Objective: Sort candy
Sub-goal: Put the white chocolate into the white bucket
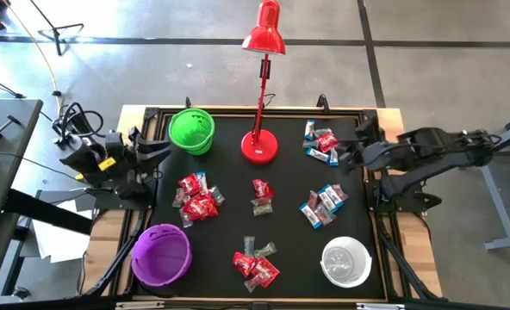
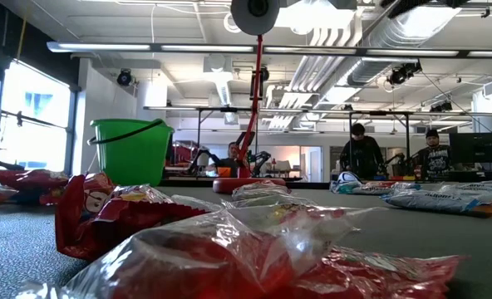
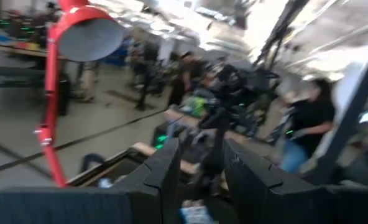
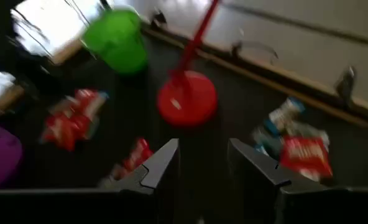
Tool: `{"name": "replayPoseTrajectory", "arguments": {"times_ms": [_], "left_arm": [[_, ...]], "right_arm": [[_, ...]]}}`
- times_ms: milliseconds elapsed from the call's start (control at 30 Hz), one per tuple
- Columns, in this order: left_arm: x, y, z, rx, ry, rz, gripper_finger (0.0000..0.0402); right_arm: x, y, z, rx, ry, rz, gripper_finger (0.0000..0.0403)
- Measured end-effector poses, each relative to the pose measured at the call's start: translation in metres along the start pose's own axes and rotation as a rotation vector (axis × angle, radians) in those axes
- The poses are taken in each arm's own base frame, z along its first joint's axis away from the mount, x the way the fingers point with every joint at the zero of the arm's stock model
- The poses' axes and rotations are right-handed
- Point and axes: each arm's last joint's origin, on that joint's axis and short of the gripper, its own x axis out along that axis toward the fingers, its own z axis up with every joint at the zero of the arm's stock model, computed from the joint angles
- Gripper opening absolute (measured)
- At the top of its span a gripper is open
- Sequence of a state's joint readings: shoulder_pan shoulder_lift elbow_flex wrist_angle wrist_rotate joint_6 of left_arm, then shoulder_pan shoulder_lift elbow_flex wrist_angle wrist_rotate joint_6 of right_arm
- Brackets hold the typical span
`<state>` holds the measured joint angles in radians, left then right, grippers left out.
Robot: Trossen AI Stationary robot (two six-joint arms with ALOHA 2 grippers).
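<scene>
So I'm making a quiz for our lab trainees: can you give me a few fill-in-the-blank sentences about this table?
1. The lamp standing on the mat between the green bowl and the right gripper is coloured ____.
2. The number of bowls on the table is ____.
3. The white bowl holds ____ candy.
4. Both the left gripper and the right gripper have jaws that are ____.

Missing words: red; three; no; open

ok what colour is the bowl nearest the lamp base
Green: the bowl beside the red lamp base, clearest in the high view.
</scene>
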<state>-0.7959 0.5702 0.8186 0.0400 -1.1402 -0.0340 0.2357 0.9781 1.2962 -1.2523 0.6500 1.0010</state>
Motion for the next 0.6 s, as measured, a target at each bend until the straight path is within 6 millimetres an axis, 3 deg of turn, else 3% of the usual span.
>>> {"name": "replayPoseTrajectory", "arguments": {"times_ms": [300,600], "left_arm": [[0.011,-0.022,0.035,0.060,0.024,0.065,0.0106],[0.024,-0.039,0.043,0.082,0.110,0.050,0.0106]], "right_arm": [[0.025,0.002,-0.008,0.127,0.231,-0.244,0.0130],[0.048,-0.001,-0.003,0.158,0.327,-0.385,0.0130]]}}
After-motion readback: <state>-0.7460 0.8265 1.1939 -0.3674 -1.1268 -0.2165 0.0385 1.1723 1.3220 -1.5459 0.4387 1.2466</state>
